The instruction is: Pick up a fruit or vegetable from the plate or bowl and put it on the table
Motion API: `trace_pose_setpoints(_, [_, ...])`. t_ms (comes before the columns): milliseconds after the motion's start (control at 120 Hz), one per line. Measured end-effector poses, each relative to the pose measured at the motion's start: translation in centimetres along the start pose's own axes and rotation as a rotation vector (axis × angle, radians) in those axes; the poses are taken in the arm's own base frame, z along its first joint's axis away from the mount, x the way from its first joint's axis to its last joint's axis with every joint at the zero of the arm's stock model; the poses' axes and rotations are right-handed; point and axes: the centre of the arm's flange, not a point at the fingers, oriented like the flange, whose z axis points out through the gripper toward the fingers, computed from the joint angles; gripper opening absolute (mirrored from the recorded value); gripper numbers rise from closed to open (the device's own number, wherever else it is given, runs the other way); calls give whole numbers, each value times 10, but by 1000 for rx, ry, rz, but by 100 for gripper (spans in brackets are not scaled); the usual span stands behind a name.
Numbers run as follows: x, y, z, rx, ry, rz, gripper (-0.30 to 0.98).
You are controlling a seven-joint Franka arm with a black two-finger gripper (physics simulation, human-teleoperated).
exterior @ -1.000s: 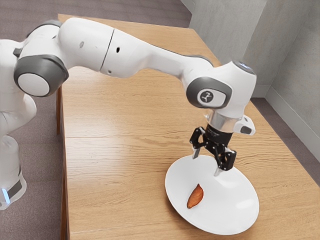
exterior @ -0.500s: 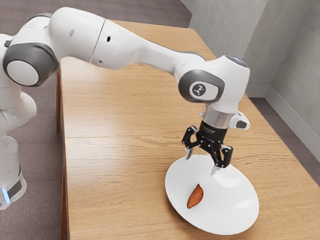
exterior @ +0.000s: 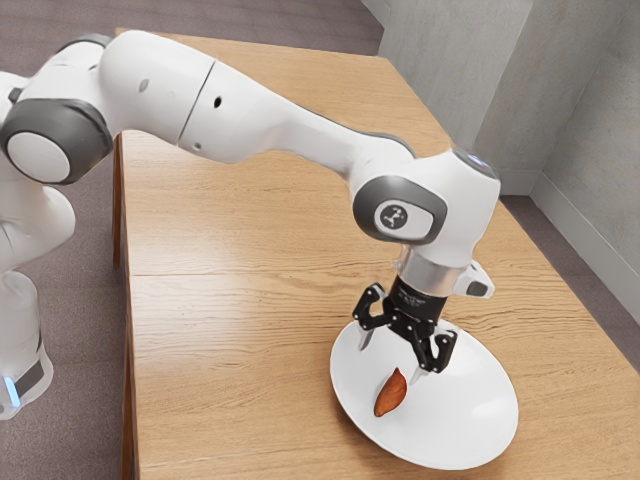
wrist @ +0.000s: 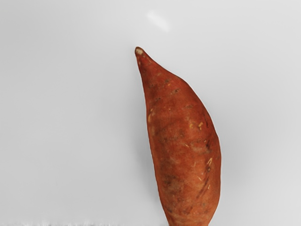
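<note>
My gripper is open above the white plate, its two fingertips spread wide and pointing down. An orange-brown sweet potato lies on the plate, just below the fingertips in the exterior view, with nothing held between them. In the wrist view the sweet potato shows large, its pointed end visible and its other end cut off by the picture's edge; the plate's pale surface surrounds it.
The plate rests on a wooden table, near the edge closest to the exterior camera. A grey wall rises beyond the table on the exterior view's right.
My open gripper has shifted a little toward the exterior view's left, then come down closer to the plate and sweet potato. Those two have stayed where they were.
</note>
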Motion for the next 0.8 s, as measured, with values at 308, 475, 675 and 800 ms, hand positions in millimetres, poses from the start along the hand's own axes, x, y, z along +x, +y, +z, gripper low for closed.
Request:
trace_pose_setpoints(308, [0,-1,4,6,-4,-26,69])
trace_pose_setpoints(475, [5,-7,2,6,-6,-46,69])
trace_pose_setpoints(675, [12,-12,1,6,-3,-67,69])
trace_pose_setpoints(800, [13,-10,6,14,-1,-72,69])
